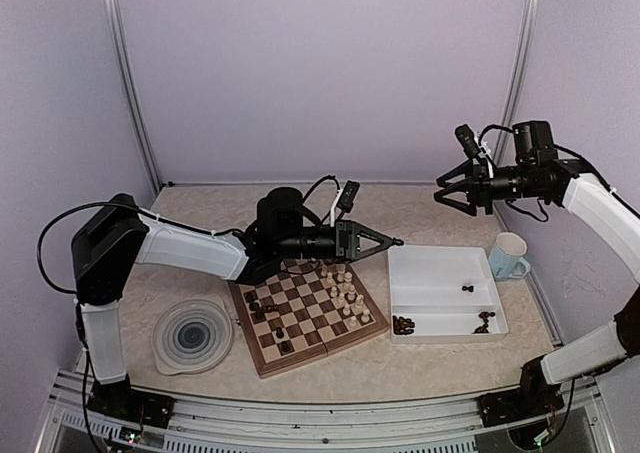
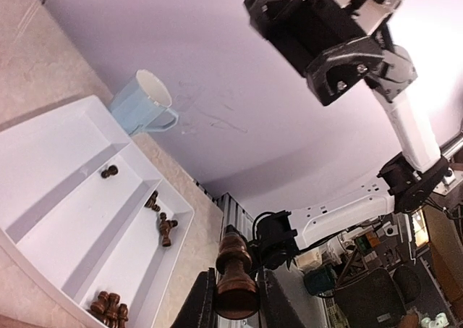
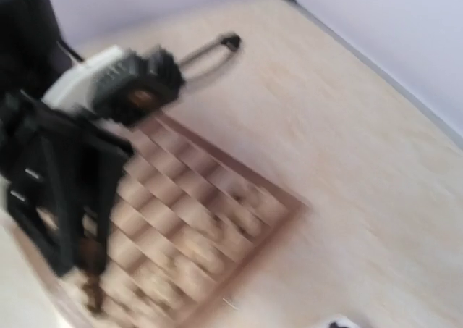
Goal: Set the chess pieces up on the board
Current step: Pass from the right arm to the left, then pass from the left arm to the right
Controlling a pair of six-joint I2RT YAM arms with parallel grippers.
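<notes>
left claw: shut on small dark brown wooden chess piece | right claw: open, empty | risk: piece held only low down, might tip and drop

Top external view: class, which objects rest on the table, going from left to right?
round blue-swirl plate → chessboard → white three-compartment tray → pale blue mug
</notes>
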